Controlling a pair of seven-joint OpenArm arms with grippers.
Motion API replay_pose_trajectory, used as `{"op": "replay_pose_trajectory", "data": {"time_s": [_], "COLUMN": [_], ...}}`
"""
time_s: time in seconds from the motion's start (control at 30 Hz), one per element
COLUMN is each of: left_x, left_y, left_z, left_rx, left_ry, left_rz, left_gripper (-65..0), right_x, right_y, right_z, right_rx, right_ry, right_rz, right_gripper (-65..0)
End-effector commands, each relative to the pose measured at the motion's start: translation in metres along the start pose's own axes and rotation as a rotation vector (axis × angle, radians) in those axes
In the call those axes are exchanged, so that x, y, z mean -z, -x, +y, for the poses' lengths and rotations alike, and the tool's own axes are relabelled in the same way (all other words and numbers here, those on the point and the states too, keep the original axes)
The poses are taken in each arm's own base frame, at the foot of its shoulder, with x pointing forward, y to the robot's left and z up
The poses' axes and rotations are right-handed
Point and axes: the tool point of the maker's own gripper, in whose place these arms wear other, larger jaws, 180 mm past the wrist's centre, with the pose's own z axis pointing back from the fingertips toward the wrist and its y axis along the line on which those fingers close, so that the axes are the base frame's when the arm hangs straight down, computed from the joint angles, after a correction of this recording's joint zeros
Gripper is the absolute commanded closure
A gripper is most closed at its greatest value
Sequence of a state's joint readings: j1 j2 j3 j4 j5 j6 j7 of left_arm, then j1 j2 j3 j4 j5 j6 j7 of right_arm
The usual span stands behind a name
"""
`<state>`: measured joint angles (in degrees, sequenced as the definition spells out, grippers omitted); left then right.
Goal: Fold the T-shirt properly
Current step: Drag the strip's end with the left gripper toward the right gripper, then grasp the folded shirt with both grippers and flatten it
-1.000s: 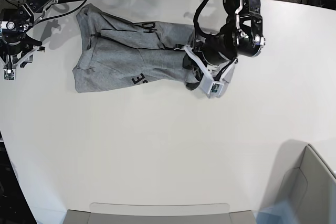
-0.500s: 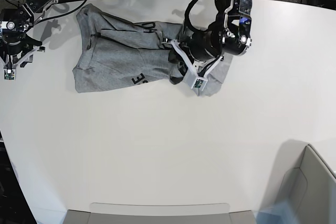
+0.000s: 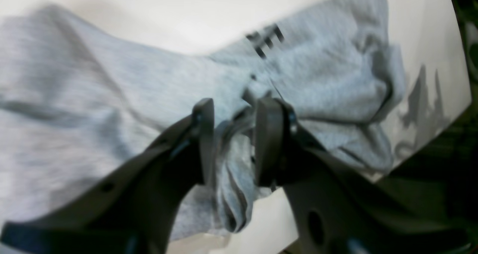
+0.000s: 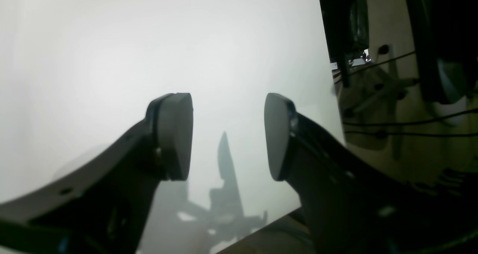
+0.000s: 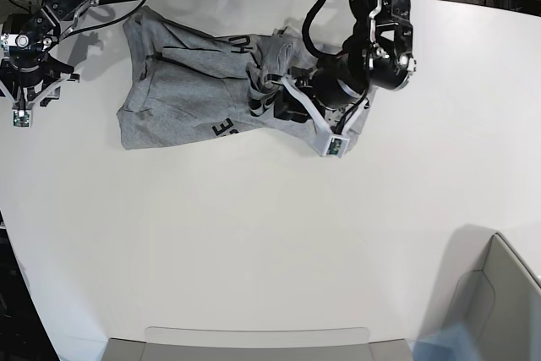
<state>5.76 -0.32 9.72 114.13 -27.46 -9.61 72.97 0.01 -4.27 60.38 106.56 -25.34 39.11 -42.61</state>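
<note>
While left pincer (image 3: 233, 142) hovers over T-shirt (image 5: 182, 95), right pincer (image 4: 227, 134) gapes.

T-shirt (image 5: 190, 90): lying crumpled on the table (image 5: 254, 243), up in the far-left part in the base view, stretched sideways

left gripper (image 5: 269, 101): sits over the shirt's right-hand end in the base view, with its arm reaching in from the far edge; the wrist view has a bunched fold (image 3: 231, 160) lying loose between the two jaws

lettering (image 3: 266, 40): beyond the jaws in the left wrist view; in the base view it's just left of the gripper

right gripper (image 5: 30, 82): off at the table's left edge, well apart from the shirt, jaws spread with only tabletop between them

bin (image 5: 494, 310): near-right corner, well apart from the shirt
</note>
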Motion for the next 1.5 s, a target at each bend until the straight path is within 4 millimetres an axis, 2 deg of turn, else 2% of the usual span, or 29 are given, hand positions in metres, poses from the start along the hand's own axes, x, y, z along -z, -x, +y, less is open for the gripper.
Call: {"op": "replay_pose_trajectory", "data": {"time_s": [0.0, 0.13, 0.27, 0.5, 0.6, 0.63, 0.83, 1.0, 1.13, 1.23, 1.33, 1.4, 1.47], "left_x": [-0.005, -0.005, 0.004, 0.021, 0.025, 0.027, 0.059, 0.081, 0.081, 0.07, 0.053, 0.047, 0.04], "left_y": [-0.009, 0.0, 0.015, 0.038, 0.04, 0.035, 0.013, -0.004, -0.01, -0.025, -0.038, -0.03, -0.022], "left_z": [0.0, 0.017, 0.021, 0.031, 0.031, 0.031, -0.008, -0.027, -0.032, -0.04, -0.047, -0.048, -0.032], "left_rx": [-0.005, -0.042, -0.065, -0.11, -0.122, -0.118, 0.014, 0.037, 0.032, 0.054, 0.084, 0.081, 0.062], "left_ry": [0.005, -0.034, -0.035, -0.041, -0.036, -0.032, 0.058, 0.097, 0.11, 0.123, 0.131, 0.13, 0.095], "left_rz": [-0.036, -0.016, 0.037, 0.118, 0.128, 0.122, 0.128, 0.085, 0.063, 0.009, -0.051, -0.049, -0.032], "left_gripper": [-14.4, -9.1, -7.8, -7.8, -7.8, -7.8, -7.8, -7.8, -7.8, -7.8, -7.8, -7.8, -7.8], "right_x": [-0.007, -0.019, -0.023, -0.024, -0.023, -0.023, -0.021, -0.021, -0.021, -0.021, -0.023, -0.027, -0.033], "right_y": [-0.025, -0.047, -0.058, -0.057, -0.056, -0.056, -0.038, -0.029, -0.031, -0.048, -0.049, -0.047, -0.048], "right_z": [-0.001, 0.023, 0.031, 0.032, 0.031, 0.031, 0.035, 0.036, 0.038, 0.058, 0.079, 0.091, 0.104], "right_rx": [-0.013, -0.018, -0.025, -0.027, -0.025, -0.025, -0.016, -0.015, -0.019, -0.067, -0.123, -0.161, -0.209], "right_ry": [0.006, -0.026, -0.04, -0.04, -0.04, -0.04, -0.061, -0.066, -0.071, -0.117, -0.168, -0.204, -0.242], "right_rz": [-0.08, -0.14, -0.169, -0.166, -0.165, -0.163, -0.058, -0.006, -0.01, -0.049, 0.024, 0.1, 0.161], "right_gripper": [-30.8, -30.8, -30.8, -30.8, -30.8, -30.8, -30.8, -30.8, -30.8, -30.8, -30.8, -30.8, -30.8]}}
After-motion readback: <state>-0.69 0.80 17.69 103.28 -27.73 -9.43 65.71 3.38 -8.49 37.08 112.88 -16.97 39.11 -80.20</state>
